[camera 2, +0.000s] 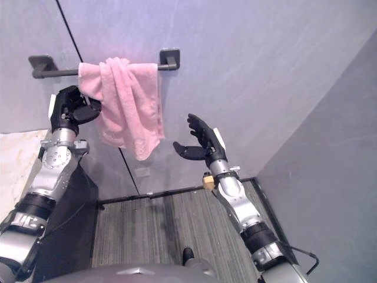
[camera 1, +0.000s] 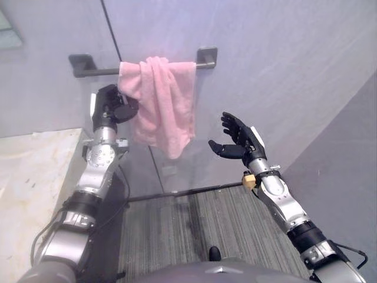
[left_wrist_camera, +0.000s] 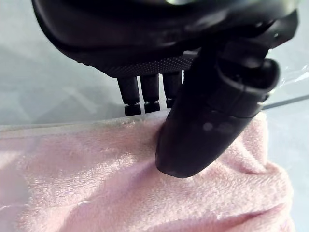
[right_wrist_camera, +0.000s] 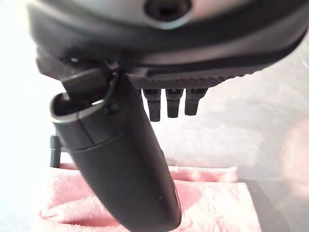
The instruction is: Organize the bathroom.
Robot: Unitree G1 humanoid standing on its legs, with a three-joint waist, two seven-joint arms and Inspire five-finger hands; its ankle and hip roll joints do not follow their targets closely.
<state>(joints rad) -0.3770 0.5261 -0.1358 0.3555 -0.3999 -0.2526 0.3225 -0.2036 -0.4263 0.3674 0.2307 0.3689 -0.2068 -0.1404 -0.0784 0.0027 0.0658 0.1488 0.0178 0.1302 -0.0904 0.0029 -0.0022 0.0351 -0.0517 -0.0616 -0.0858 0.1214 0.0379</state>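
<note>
Two hands flanked a pink towel (camera 1: 162, 103) that hung bunched over a dark wall-mounted rail (camera 1: 100, 71), its long axis running straight down from the rail toward the floor. The left hand (camera 1: 112, 105) lay at the towel's left edge, just below the rail, and was the nearer of the two: in the left wrist view its thumb (left_wrist_camera: 203, 130) pressed into the cloth while the fingers reached over the upper fold, a pinch on the fabric. The right hand (camera 1: 238, 140) stood apart from the towel, to its right and level with its lower tip, fingers spread and holding nothing. The towel looked soft and thick-piled, gathered into uneven vertical folds, with one corner hanging lower than the rest. Any straightening would probably start from the left side.
</note>
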